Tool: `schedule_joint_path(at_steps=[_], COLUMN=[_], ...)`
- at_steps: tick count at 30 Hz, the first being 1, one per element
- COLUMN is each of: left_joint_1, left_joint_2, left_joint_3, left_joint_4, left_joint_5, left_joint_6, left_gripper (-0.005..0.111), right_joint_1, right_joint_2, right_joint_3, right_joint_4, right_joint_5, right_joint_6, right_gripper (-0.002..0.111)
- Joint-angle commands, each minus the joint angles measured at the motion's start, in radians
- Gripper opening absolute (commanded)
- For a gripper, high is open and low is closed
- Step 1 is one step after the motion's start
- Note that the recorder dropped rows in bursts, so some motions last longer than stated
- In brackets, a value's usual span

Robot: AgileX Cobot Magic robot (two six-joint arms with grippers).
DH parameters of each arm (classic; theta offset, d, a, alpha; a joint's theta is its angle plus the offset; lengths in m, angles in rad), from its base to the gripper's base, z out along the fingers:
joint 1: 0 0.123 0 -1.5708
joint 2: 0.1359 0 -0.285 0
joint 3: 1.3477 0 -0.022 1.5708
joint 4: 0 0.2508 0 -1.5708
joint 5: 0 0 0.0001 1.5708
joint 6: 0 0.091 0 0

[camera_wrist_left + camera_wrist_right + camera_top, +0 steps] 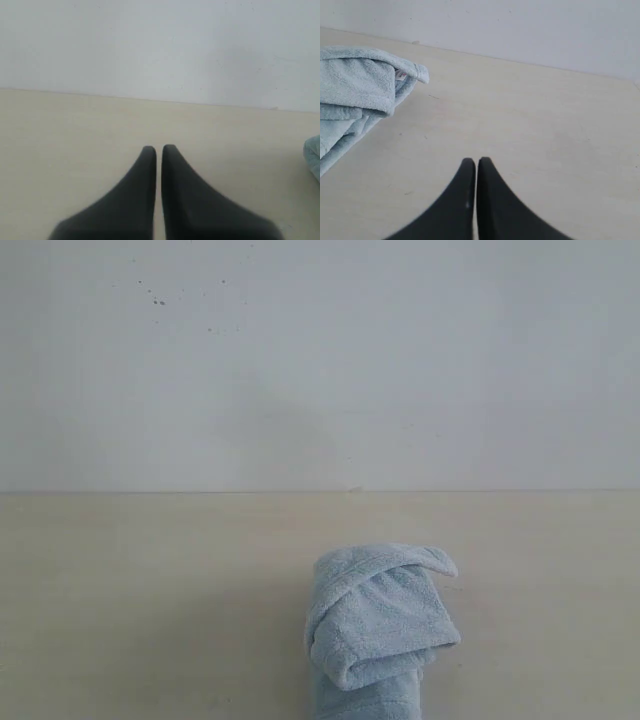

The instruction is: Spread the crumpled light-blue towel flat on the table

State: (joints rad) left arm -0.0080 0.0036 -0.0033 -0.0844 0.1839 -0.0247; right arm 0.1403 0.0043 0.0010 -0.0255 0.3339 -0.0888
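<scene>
The pale light-blue terry-cloth towel (pixel 380 625) is seen bunched in overlapping folds on the smooth pale beige bench (pixel 150 590), at the near side and slightly right of centre. The black left gripper (pixel 159 149) is pressed together on nothing, with the towel off to its right. The black right gripper (pixel 476 161) is likewise closed and empty, with the towel to its left. A grey-white wall (pixel 320 360) is seen beyond the far edge.

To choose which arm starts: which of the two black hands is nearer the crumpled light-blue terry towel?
The right hand: its wrist view shows much of the crumpled light-blue terry towel close by; the left hand sees only a sliver.
</scene>
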Motion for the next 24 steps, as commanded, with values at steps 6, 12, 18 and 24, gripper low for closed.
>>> schedule_joint_path(at_steps=[6,12,18,24], left_joint_1=[-0.003,-0.003,-0.003,-0.003], left_joint_2=[-0.004,-0.004,-0.004,-0.004], left_joint_3=[0.003,0.003,0.003,0.003], left_joint_4=[-0.005,-0.337,-0.350,-0.322], left_joint_5=[-0.019,-0.041,-0.087,-0.482], left_joint_6=[-0.012,-0.293,-0.294,-0.263], left_gripper=[0.004,0.004,0.004,0.004], right_joint_1=[-0.006,-0.006,-0.006,-0.006], right_joint_2=[-0.004,-0.004,-0.004,-0.004], right_joint_3=[-0.001,-0.001,-0.001,-0.001], right_joint_4=[-0.007,-0.007,-0.007,-0.007], right_joint_5=[-0.004,-0.004,-0.004,-0.004], right_joint_6=[0.001,0.001,0.001,0.001], right_gripper=[0.001,0.001,0.001,0.001])
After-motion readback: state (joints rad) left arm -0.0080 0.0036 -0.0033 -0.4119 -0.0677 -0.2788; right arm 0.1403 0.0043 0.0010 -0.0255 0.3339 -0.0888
